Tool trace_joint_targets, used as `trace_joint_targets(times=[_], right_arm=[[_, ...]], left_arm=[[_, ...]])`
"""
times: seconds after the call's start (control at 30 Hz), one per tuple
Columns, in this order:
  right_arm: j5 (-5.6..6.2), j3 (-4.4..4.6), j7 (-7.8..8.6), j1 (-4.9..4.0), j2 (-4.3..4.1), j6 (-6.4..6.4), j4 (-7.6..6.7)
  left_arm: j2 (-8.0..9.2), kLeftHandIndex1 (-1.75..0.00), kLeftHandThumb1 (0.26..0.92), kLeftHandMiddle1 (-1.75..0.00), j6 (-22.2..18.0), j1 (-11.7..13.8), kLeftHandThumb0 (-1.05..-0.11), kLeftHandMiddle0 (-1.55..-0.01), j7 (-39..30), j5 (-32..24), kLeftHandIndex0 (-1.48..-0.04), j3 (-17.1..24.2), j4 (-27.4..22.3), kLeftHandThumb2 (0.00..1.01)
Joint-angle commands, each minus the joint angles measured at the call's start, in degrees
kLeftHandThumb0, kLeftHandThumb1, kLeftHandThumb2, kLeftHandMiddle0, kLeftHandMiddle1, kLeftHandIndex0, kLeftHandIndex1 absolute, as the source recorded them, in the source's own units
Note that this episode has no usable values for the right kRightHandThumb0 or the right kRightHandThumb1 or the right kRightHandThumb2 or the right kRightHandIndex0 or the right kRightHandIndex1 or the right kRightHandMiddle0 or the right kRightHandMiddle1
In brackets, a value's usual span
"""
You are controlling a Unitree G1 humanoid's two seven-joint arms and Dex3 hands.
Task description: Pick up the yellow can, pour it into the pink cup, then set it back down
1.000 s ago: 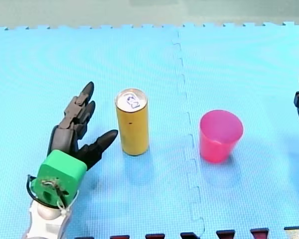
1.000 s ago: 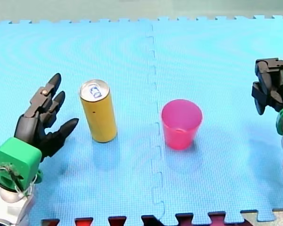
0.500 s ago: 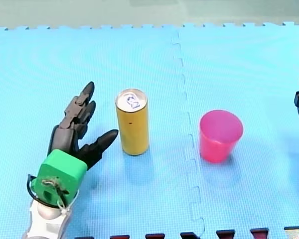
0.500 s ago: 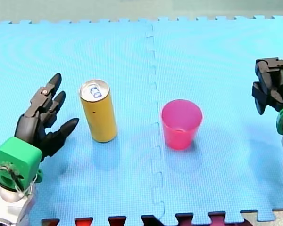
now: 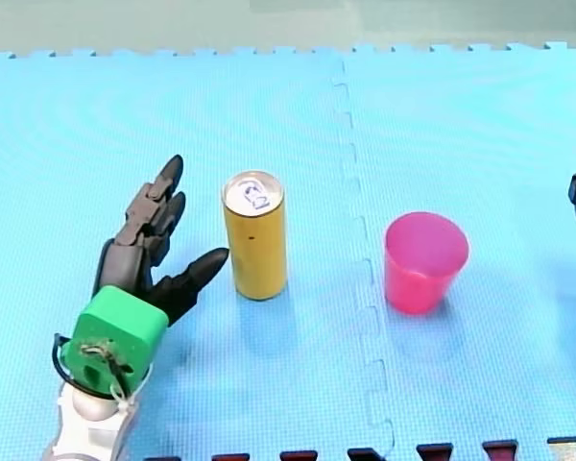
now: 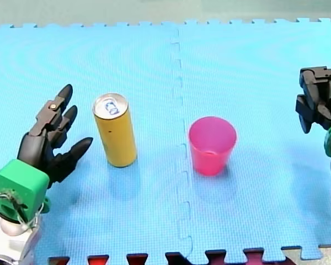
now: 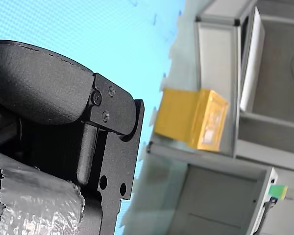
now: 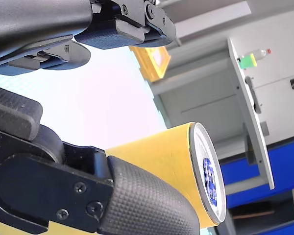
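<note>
Right hand (image 6: 315, 102) is chopped off by the right edge of the head view, so I can't tell if it's closed or not. Left hand (image 5: 146, 257) is lower left, holding nothing, thumb aimed at the yellow can (image 5: 255, 236), close but not touching. The can stands upright just left of centre. The pink cup (image 5: 424, 261) is right of centre, well apart from it. Everything's on a blue foam puzzle mat (image 5: 298, 115). The first wrist view catches grey cabinets (image 7: 225, 191) and a yellow box (image 7: 191, 120) past the mat.
</note>
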Motion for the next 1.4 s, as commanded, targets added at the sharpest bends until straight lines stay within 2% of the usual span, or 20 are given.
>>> trace_joint_targets(times=[0.0,0.3,0.9,1.37], right_arm=[[-0.03,0.04,-0.15,-0.23,-0.26,-0.38,0.01],[-0.39,0.39,-0.74,-0.22,-0.25,-0.73,0.02],[0.09,0.06,-0.13,0.13,-0.41,-0.9,-0.02],[0.25,-0.1,0.1,0.09,-0.39,-0.73,0.01]], left_arm=[[0.33,0.0,0.921,0.0,-0.06,-0.24,-1.048,-0.34,-0.04,-0.02,-0.3,0.09,0.16,0.05],[0.37,0.0,0.921,0.0,-0.02,-0.24,-1.048,-0.34,-0.1,0.0,-0.31,0.08,0.18,0.06],[0.3,0.0,0.92,-0.01,1.45,-0.27,-1.048,-0.35,0.96,1.13,-0.31,-0.75,0.71,0.05],[0.33,0.0,0.887,-0.02,3.09,-0.75,-1.048,-0.39,1.43,1.17,-0.33,-0.78,0.87,0.0]])
